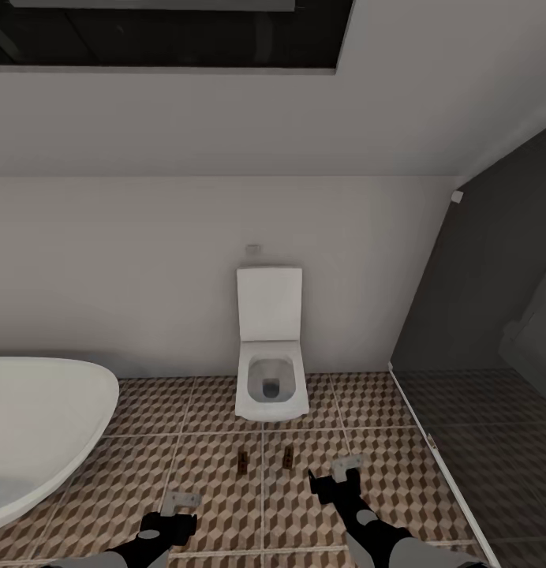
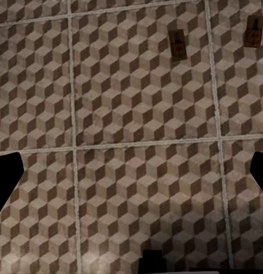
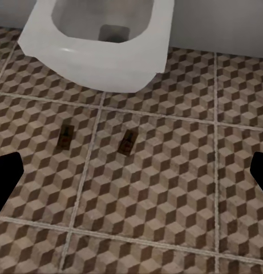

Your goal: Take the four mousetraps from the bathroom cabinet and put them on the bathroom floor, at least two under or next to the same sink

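Note:
Two mousetraps (image 1: 242, 463) (image 1: 288, 457) lie flat, side by side, on the cube-patterned bathroom floor (image 1: 218, 426), just in front of a white toilet. The left wrist view shows them as small tan boards (image 2: 178, 43) (image 2: 254, 31), and the right wrist view has the same pair (image 3: 65, 137) (image 3: 128, 142). My left gripper (image 1: 181, 505) (image 2: 133, 174) hangs open and empty over bare tiles, short of the traps. My right gripper (image 1: 334, 473) (image 3: 131, 177) is also open and empty, to the right of the traps. The cabinet and the bathroom sink are out of view.
The white toilet (image 1: 269, 379) (image 3: 102, 40) stands against the back wall, straight ahead. A white bathtub (image 1: 36, 426) takes up the left side. On the right a dark glass partition (image 1: 478, 315) with a floor rail closes off a tiled area.

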Robot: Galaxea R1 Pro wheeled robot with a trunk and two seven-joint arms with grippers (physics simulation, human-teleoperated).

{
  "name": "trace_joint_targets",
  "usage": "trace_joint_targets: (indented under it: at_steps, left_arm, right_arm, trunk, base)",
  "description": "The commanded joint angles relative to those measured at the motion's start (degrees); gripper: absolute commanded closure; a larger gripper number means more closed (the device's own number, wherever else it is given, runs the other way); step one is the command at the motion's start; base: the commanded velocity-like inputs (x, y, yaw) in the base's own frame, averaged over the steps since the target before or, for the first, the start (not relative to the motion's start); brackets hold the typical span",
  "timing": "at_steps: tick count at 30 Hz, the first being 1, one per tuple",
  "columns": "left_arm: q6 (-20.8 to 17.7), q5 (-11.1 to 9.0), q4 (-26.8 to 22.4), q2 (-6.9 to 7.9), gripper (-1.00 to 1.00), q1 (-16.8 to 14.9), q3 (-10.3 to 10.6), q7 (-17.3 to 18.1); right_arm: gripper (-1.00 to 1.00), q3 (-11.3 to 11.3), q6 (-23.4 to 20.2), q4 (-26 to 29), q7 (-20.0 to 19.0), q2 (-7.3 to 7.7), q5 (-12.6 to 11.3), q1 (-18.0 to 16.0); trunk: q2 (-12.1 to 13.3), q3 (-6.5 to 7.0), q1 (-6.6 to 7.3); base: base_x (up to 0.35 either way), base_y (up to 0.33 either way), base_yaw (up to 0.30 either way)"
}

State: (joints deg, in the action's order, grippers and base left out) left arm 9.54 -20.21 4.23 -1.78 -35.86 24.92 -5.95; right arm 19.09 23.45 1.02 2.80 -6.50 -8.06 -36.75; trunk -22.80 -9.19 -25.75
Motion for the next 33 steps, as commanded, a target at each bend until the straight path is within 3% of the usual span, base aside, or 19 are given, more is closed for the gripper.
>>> trace_joint_targets:
  at_steps: [1,9,14,19,24,33]
  left_arm:
    - [0.4,-0.4,0.3,-0.06,-1.00,-0.1,0.5,0.0]
    - [0.4,-0.4,0.3,-0.03,-1.00,-0.1,0.5,-0.2]
    - [0.4,-0.5,0.3,0.40,-1.00,-0.1,0.4,-0.4]
    - [0.5,-0.5,0.3,1.12,-1.00,-0.1,0.4,-0.5]
    - [0.5,-0.5,0.3,1.31,-1.00,-0.1,0.4,-0.5]
    - [0.4,-0.5,0.3,1.34,-1.00,-0.1,0.4,-0.5]
  right_arm:
    - [-1.00,0.5,0.2,-0.1,0.2,-0.05,-0.6,0.0]
    - [-1.00,0.4,-1.8,-0.2,0.5,0.99,-0.6,0.7]
    - [-1.00,0.3,-2.9,-0.1,0.3,4.34,-1.6,2.3]
    - [-1.00,0.3,-3.3,-0.1,0.2,5.99,-5.2,3.2]
    - [-1.00,0.2,-3.4,-0.1,0.1,6.56,-9.1,3.8]
    - [-1.00,0.2,-3.5,-0.1,0.5,6.71,-10.0,4.0]
  trunk:
    - [-0.1,-0.12,-0.03]
    - [-0.1,-0.12,-0.03]
    - [-0.1,-0.12,-0.03]
    - [-0.1,-0.12,-0.03]
    - [-0.1,-0.12,-0.03]
    - [-0.1,-0.12,-0.03]
  base:
    - [0.000,0.000,0.000]
    - [0.000,0.000,0.000]
    - [0.000,0.000,0.000]
    - [0.000,0.000,0.000]
    - [0.000,0.000,0.000]
    - [0.000,0.000,0.000]
